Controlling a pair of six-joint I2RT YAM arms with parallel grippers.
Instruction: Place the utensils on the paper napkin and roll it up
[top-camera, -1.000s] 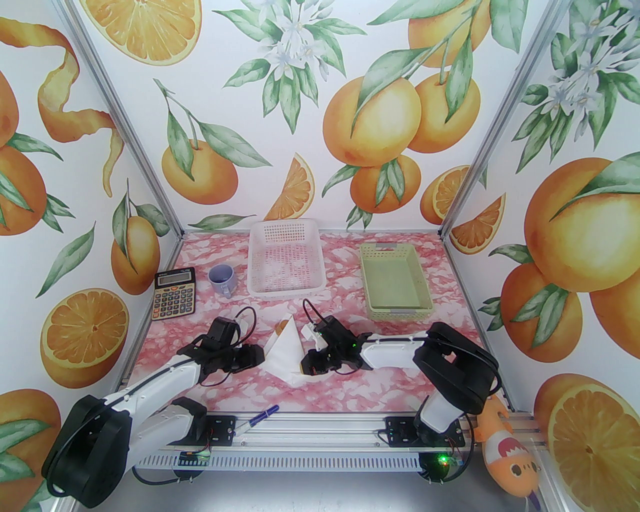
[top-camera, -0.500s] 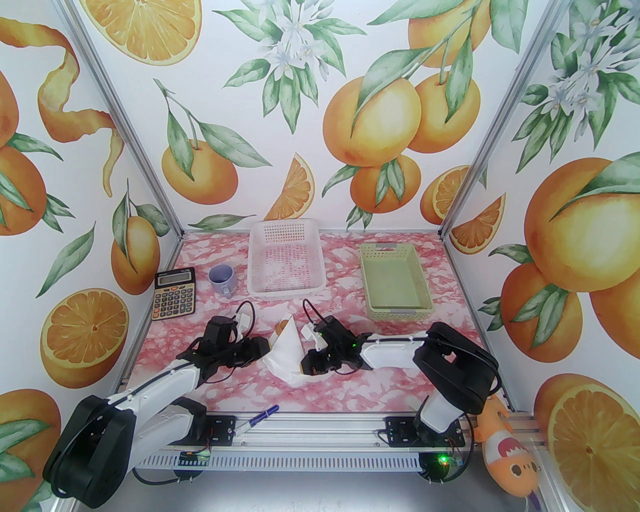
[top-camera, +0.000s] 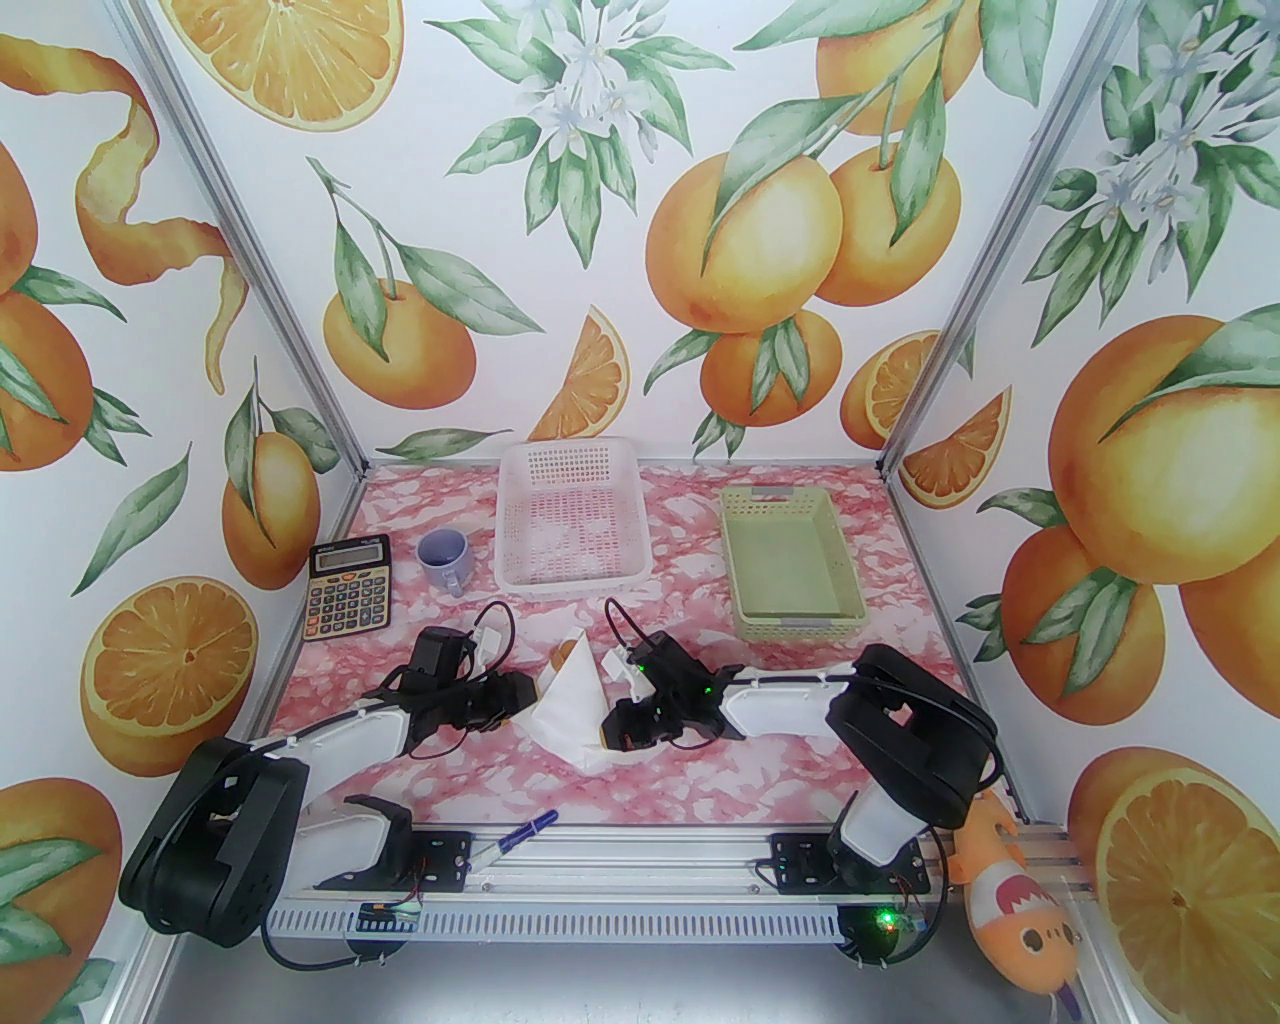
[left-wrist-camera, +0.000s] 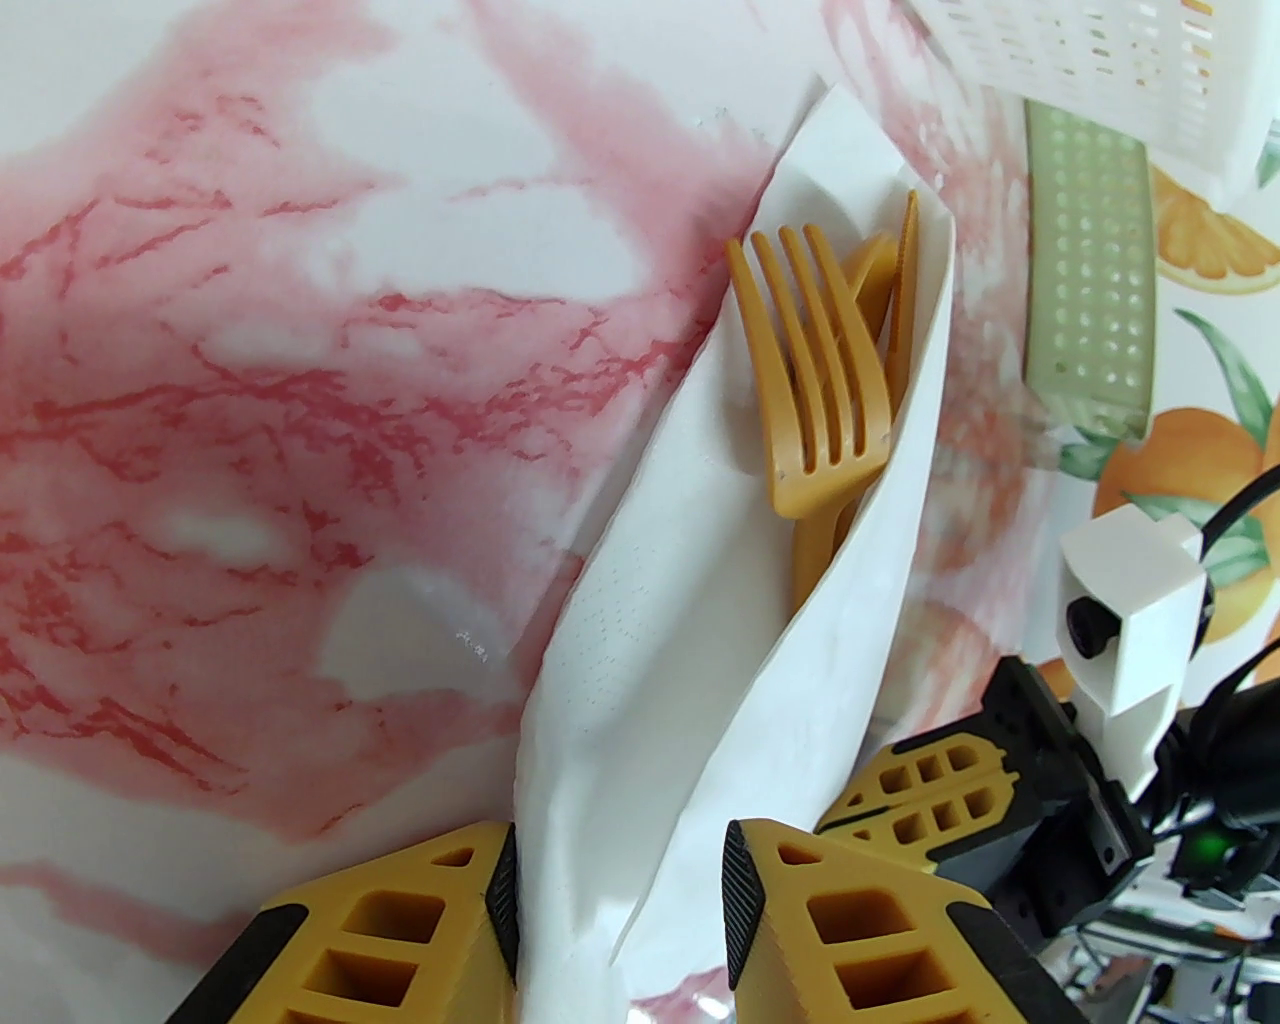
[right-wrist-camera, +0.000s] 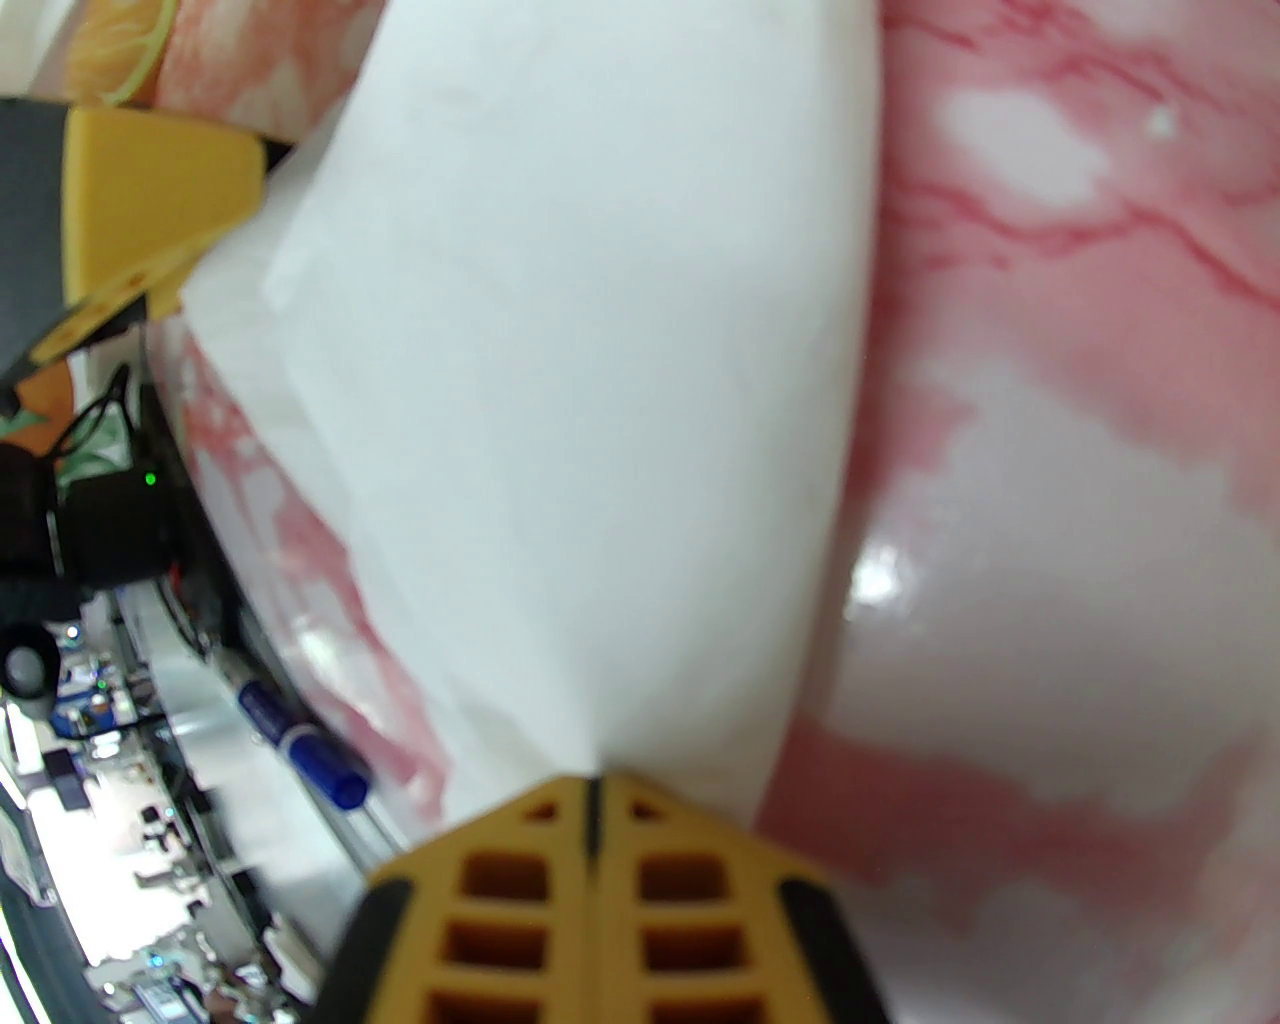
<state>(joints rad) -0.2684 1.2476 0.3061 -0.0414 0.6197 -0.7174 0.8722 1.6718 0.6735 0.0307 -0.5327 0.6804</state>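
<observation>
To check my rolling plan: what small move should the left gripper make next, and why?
Probably close the left gripper on the paper napkin. It stands open around the napkin's near fold, the right gripper is shut on another edge, and the fork lies inside the fold, so rolling needs both holds.
</observation>
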